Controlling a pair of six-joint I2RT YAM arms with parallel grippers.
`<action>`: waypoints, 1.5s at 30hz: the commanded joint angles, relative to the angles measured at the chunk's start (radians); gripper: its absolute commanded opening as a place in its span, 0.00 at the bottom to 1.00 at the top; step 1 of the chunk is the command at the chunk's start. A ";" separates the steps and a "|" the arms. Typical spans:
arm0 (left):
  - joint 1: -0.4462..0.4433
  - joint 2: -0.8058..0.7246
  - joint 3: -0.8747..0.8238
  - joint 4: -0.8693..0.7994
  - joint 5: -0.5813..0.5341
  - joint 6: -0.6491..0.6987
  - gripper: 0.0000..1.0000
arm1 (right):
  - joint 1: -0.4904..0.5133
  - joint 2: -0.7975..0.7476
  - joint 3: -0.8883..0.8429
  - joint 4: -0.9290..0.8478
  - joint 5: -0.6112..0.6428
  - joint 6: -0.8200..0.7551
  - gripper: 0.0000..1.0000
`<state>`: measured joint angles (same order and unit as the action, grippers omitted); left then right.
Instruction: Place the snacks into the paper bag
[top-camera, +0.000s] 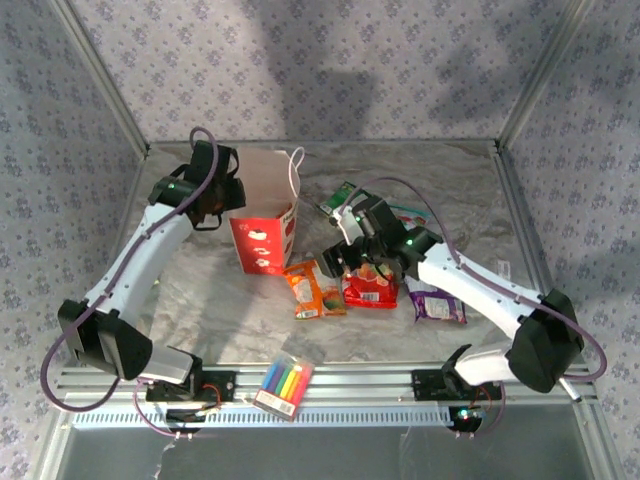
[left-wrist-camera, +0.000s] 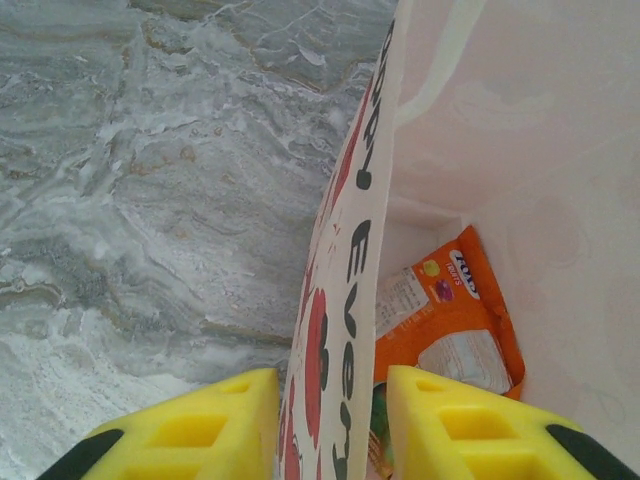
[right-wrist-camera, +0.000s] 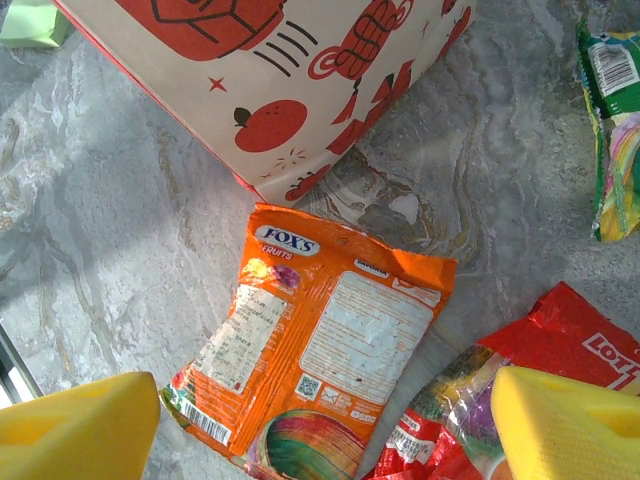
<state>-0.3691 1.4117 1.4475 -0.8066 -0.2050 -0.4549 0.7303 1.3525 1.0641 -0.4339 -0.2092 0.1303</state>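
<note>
The paper bag (top-camera: 265, 215) stands open at the back left. My left gripper (left-wrist-camera: 333, 430) straddles its printed wall (left-wrist-camera: 345, 290), one finger outside and one inside, with a gap still showing on the inner side. An orange snack packet (left-wrist-camera: 450, 320) lies at the bottom of the bag. A second orange packet (right-wrist-camera: 320, 350) lies flat on the table in front of the bag. My right gripper (right-wrist-camera: 325, 440) hangs open above it, holding nothing. A red packet (right-wrist-camera: 560, 340) lies just right of the orange one and a green packet (right-wrist-camera: 615, 130) further back.
A purple packet (top-camera: 437, 306) lies right of the red one, under the right arm. A teal-white packet (top-camera: 408, 213) sits behind the right gripper. A clear box of coloured markers (top-camera: 284, 384) rests on the front rail. Metal frame posts border the marble table (top-camera: 200, 290).
</note>
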 joint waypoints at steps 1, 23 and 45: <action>0.025 -0.004 0.004 0.038 0.041 -0.004 0.32 | -0.007 0.026 0.042 -0.046 -0.024 0.009 0.88; 0.091 -0.043 -0.056 0.068 0.102 -0.001 0.07 | 0.030 0.101 0.056 -0.097 -0.007 0.035 0.89; 0.091 -0.071 -0.079 0.068 0.103 -0.006 0.07 | 0.116 0.286 0.097 -0.138 -0.005 0.145 1.00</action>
<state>-0.2813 1.3769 1.3781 -0.7338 -0.1162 -0.4637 0.8368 1.6241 1.1362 -0.5503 -0.2100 0.2478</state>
